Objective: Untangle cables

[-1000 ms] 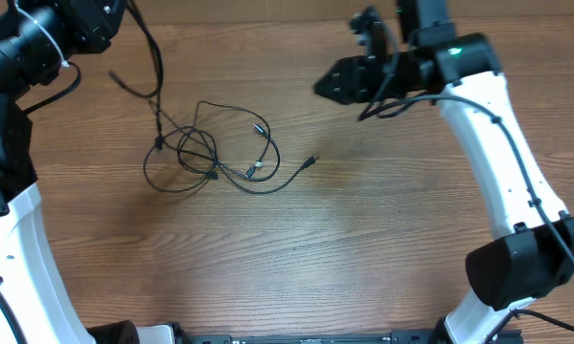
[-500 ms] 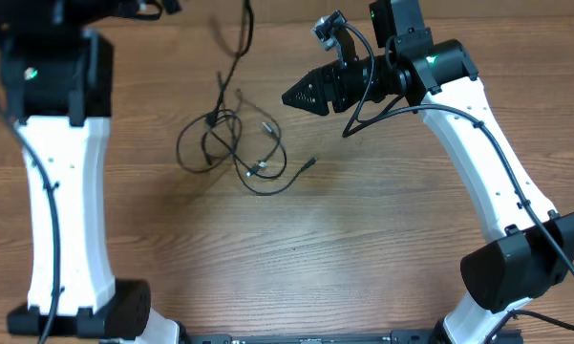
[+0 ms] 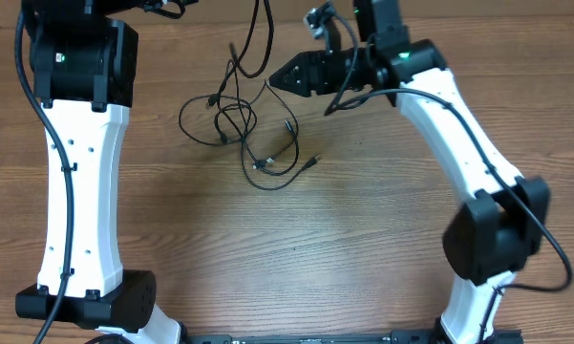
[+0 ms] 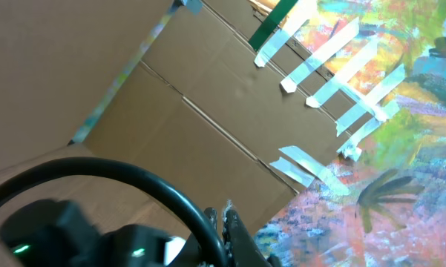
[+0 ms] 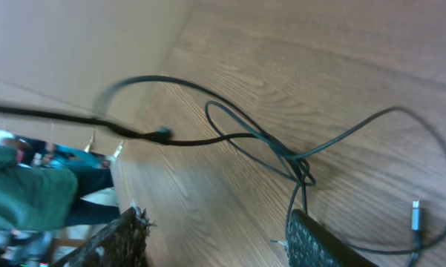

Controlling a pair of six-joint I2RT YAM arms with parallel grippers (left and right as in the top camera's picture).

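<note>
The cables (image 3: pixel 234 119) lie as a loose black tangle on the wooden table, with a small plug end (image 3: pixel 312 161) trailing to the right. Two strands rise slack from the tangle and leave the overhead view at its top edge. My left gripper (image 4: pixel 226 216) is raised out of the overhead view; its wrist view shows the fingers pressed together, and the strands between them are hidden. My right gripper (image 3: pixel 279 76) hovers open just right of the rising strands. In the right wrist view the knot (image 5: pixel 300 167) sits just beyond my right gripper (image 5: pixel 215 226), whose jaws hold nothing.
My left arm (image 3: pixel 76 143) stands tall at the left of the table and my right arm (image 3: pixel 468 143) reaches in from the right. A cardboard wall (image 4: pixel 171 111) and a taped painted sheet (image 4: pixel 401 148) lie behind. A person in green (image 5: pixel 15 193) is past the table edge.
My left arm has swung right and up, dragging the tangle rightward with two strands lifted. My right gripper has moved left toward the strands and opened a little wider.
</note>
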